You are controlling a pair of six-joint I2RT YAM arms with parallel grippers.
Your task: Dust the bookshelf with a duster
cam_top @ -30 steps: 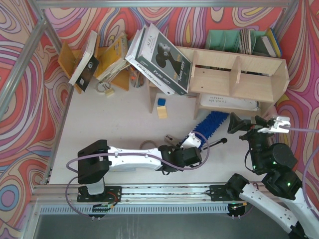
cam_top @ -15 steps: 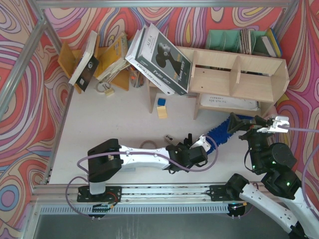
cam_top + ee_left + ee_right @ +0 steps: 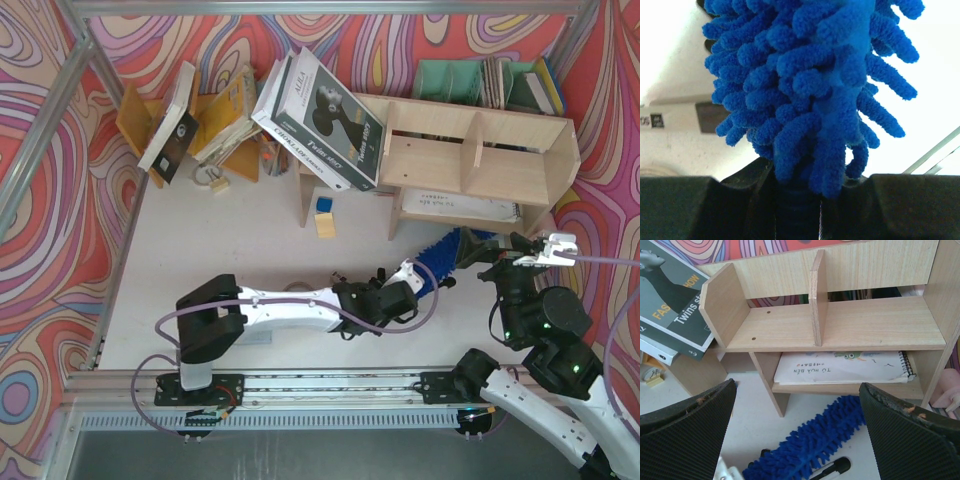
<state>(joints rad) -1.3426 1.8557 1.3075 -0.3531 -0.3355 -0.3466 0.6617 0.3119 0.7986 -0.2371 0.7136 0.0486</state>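
The bright-blue fluffy duster (image 3: 441,257) lies low over the table, pointing right toward the foot of the pale plywood bookshelf (image 3: 480,150). My left gripper (image 3: 412,280) is shut on the duster's handle end. In the left wrist view the duster (image 3: 815,75) fills the frame above the left gripper (image 3: 797,200). My right gripper (image 3: 512,250) hangs open high above the duster's tip, not touching it. In the right wrist view the duster (image 3: 820,440) lies on the table between the right gripper (image 3: 797,432) fingers, in front of the bookshelf (image 3: 840,325).
A spiral notebook (image 3: 840,367) lies on the bookshelf's lower tier. Large books (image 3: 320,110) lean on its left end. An orange-brown rack (image 3: 205,115) stands back left, a green file holder (image 3: 450,78) behind the shelf. Small blocks (image 3: 324,216) sit on the table.
My left arm has reached further right and swung the duster flatter, its tip now under the right gripper near the shelf's foot. The right arm has not moved.
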